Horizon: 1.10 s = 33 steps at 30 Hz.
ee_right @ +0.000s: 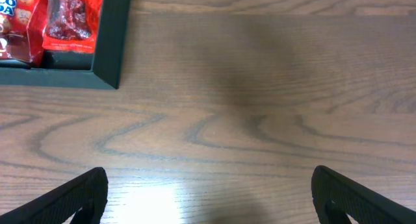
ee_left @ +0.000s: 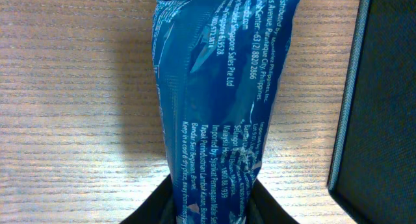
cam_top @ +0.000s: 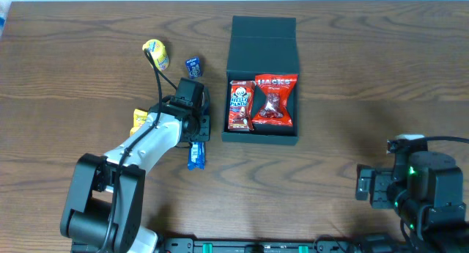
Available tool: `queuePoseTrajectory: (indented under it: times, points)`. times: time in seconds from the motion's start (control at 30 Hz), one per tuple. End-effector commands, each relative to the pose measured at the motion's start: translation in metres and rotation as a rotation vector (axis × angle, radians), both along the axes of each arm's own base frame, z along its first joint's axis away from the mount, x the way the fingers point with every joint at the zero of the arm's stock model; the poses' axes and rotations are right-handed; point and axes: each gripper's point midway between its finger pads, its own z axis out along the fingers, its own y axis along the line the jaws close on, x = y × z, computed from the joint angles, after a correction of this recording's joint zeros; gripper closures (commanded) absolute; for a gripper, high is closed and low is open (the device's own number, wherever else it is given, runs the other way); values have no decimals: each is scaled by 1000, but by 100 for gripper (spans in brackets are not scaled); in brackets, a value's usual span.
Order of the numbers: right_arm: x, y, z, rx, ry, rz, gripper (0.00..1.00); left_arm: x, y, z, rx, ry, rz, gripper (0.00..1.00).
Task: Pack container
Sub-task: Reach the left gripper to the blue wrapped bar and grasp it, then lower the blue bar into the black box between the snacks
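1. The container (cam_top: 262, 136) sits in the upper middle of the overhead view. Its lid (cam_top: 264, 37) is flipped open toward the top of the frame.
2. Two packets are already inside, side by side: a Hello Panda packet (cam_top: 239, 106) on the left and a red snack packet (cam_top: 275, 100) on the right. So I think part of the job is done.
3. My left gripper (ee_left: 211, 208) is pinching a blue packet (ee_left: 221, 100) around its middle, with one finger on each side. This packet is held up above the table (cam_top: 352, 77), just left of the container (in the left wrist view the dark wall is right beside it).
4. My right gripper (ee_right: 208, 201), at the lower right of the overhead view, is spread wide with nothing between its fingers, only bare wood.
5. More packets wait outside the box: a yellow packet (cam_top: 156, 53) and a small blue packet (cam_top: 193, 64) at the upper left, and an orange and yellow packet (cam_top: 139, 121) by my left arm.
6. I think what is left is to put the blue packet in, then the other three, then close the lid.
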Motion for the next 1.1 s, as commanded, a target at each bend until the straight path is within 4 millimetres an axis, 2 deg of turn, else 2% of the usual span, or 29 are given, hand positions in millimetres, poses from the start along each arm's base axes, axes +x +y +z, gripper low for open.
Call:
queuePoseTrajectory:
  times: [0.0,0.37,0.53,0.8,0.93,1.07]
  points:
    - [0,-1,1,-3,-2,0,1,-7,0,-7,4,27,-4,74]
    - [0,-1,1,-3,-2,0,1,-7,0,-6,3,26,-1,82]
    - [0,-1,1,-3,-2,0,1,-7,0,5,-3,5,-1,86]
    - [0,-1,1,-3,-2,0,1,-8,3,50,-18,-93,3,87]
    - [0,-1,1,-3,-2,0,1,-11,8,84,25,-114,7,89]
    - [0,-1,1,-3,-2,0,1,-7,-5,122,61,-148,-36,92]
